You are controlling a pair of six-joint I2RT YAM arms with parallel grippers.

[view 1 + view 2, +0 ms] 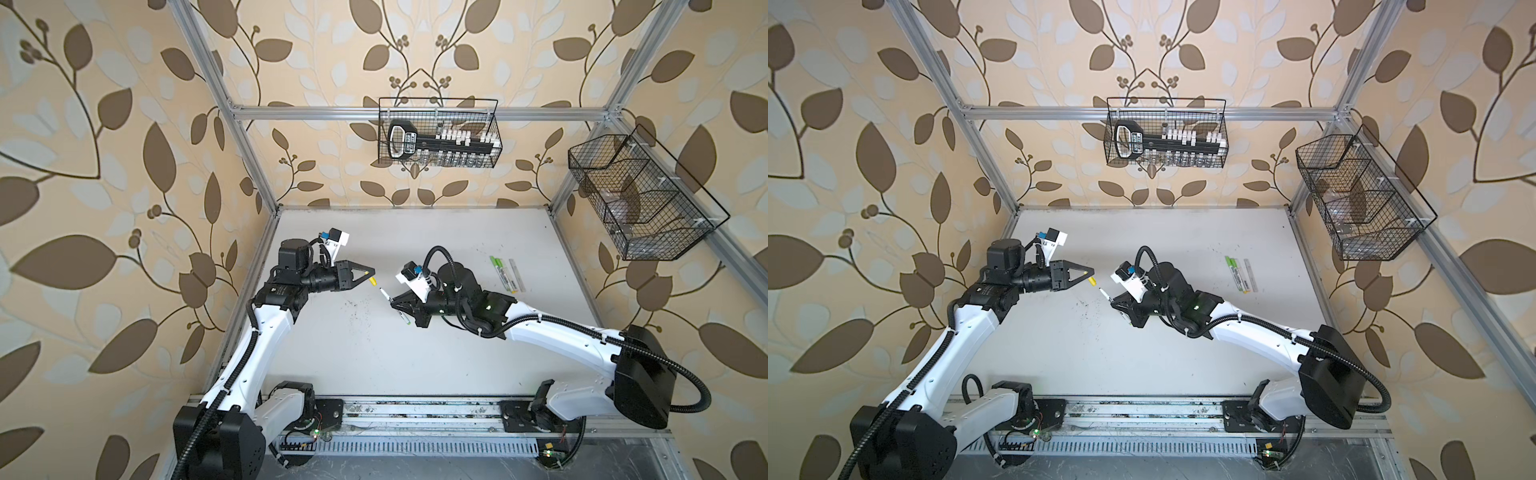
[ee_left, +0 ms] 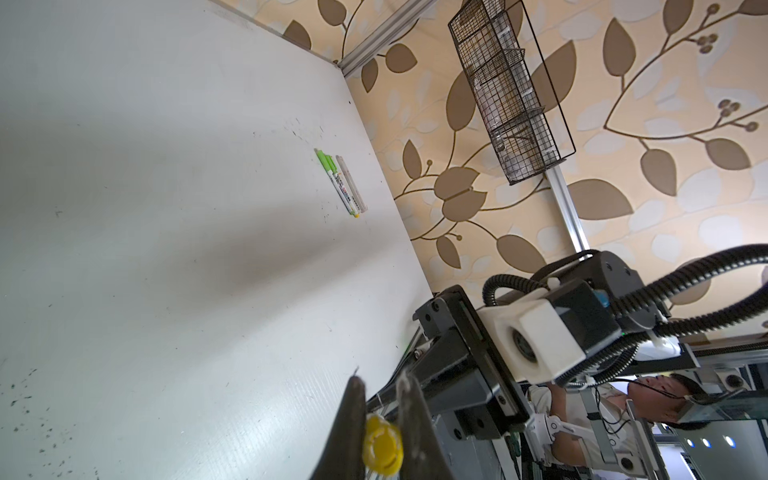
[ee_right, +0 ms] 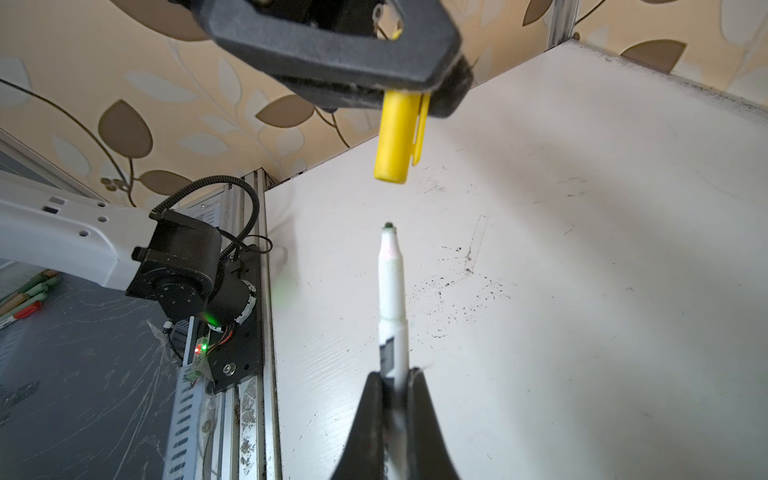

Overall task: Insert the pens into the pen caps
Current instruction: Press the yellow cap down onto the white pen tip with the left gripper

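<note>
Pen [image 3: 391,299] near yellow cap [image 3: 397,137]; open gap between

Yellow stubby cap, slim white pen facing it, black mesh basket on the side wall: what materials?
Yellow stubby cap: likely moulded plastic, opaque matte, clip formed in one piece.
Slim white pen: probably plastic barrel, smooth, faint sheen, printed lettering.
Black mesh basket: looks like painted metal wire, thin rigid grid.

We see beige wallpaper [image 1: 104,62] with brown leaves on every wall. A white, speckled worktop [image 1: 374,353] lies within an aluminium frame [image 1: 332,113]. One black wire basket [image 1: 457,99] hangs at the back and another basket [image 1: 665,245] at the side.
</note>
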